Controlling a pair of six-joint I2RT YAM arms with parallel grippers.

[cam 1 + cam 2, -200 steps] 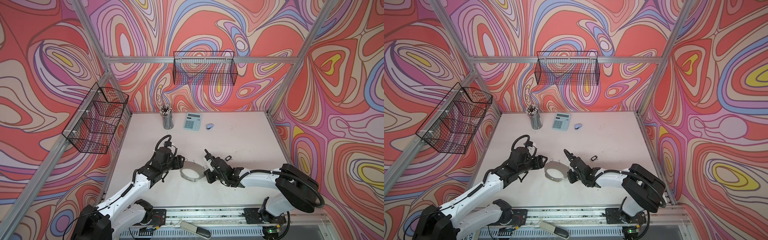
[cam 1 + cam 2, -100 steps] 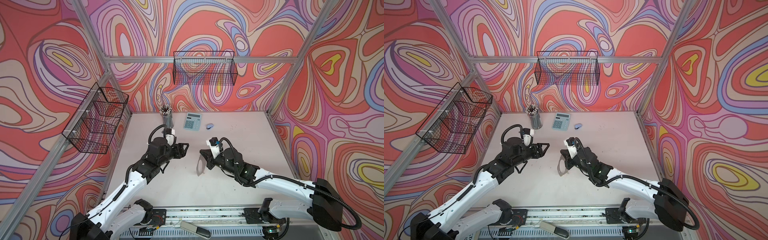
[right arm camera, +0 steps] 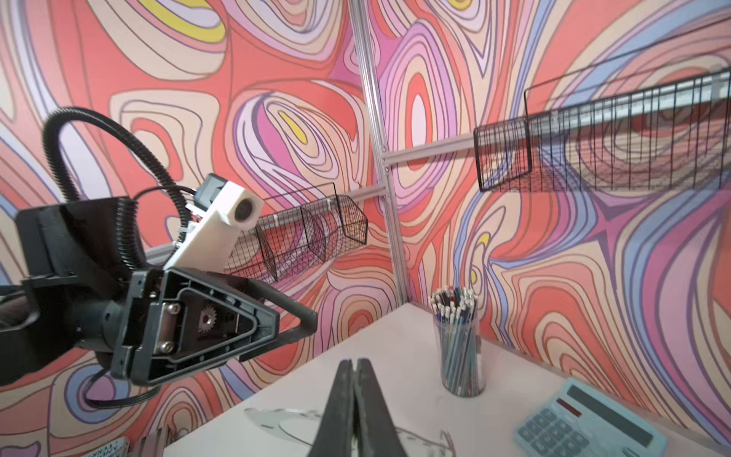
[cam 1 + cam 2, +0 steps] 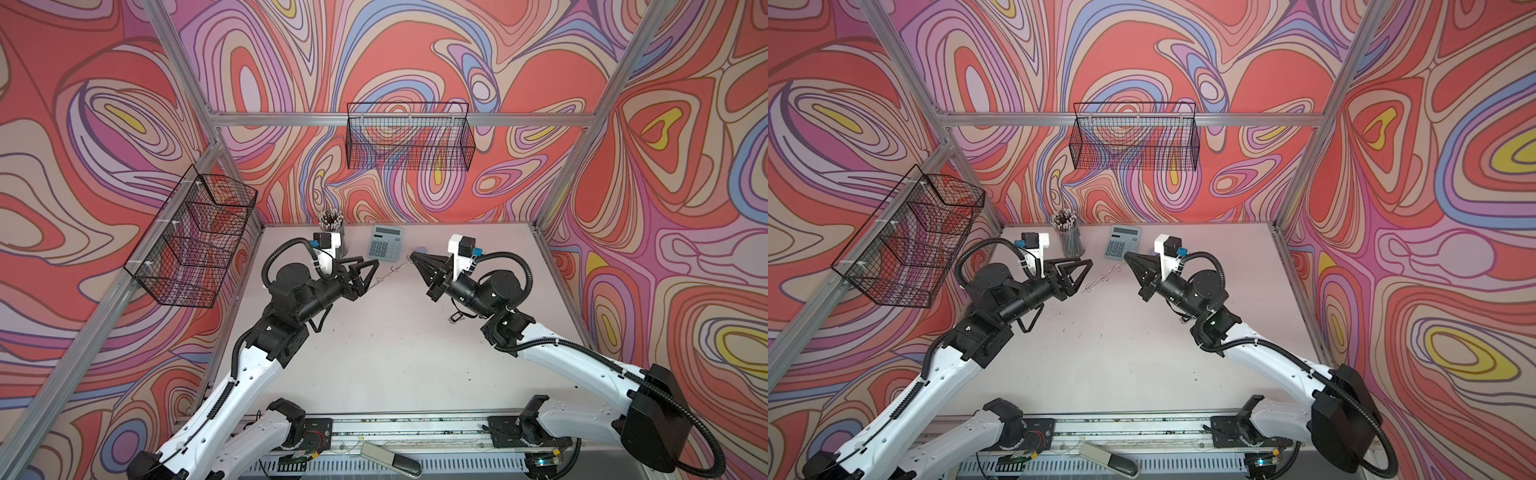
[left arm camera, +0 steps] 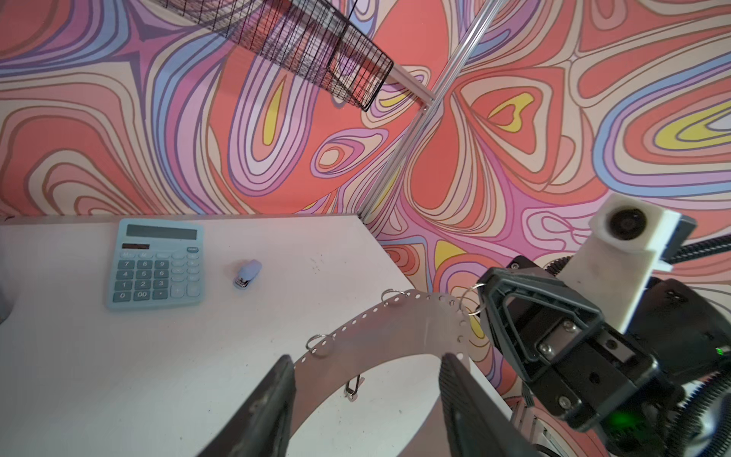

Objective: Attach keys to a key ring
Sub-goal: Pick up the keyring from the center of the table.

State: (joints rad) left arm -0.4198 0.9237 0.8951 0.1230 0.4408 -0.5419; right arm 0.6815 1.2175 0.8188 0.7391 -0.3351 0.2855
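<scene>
Holding the key ring up off the table, I have it hanging in mid-air over the far middle of the workspace, and it shows edge-on in both top views. The right gripper is pressed together on the band's right end, just beside one of the small wire loops. I judge this pinch is there to steady the band while leaving the dotted rim exposed.

The left gripper meets the band's left end with its fingers apart, one on each side of the oval. They do not press on it yet, only bracket it.

The key lies on the table to the right, under the right arm and well apart from the ring, so nothing is attached yet. As I read it, closing the left gripper will let that arm take the band while the other goes for the key.

The calculator and blue mini stapler sit far back, out of the way.
</scene>
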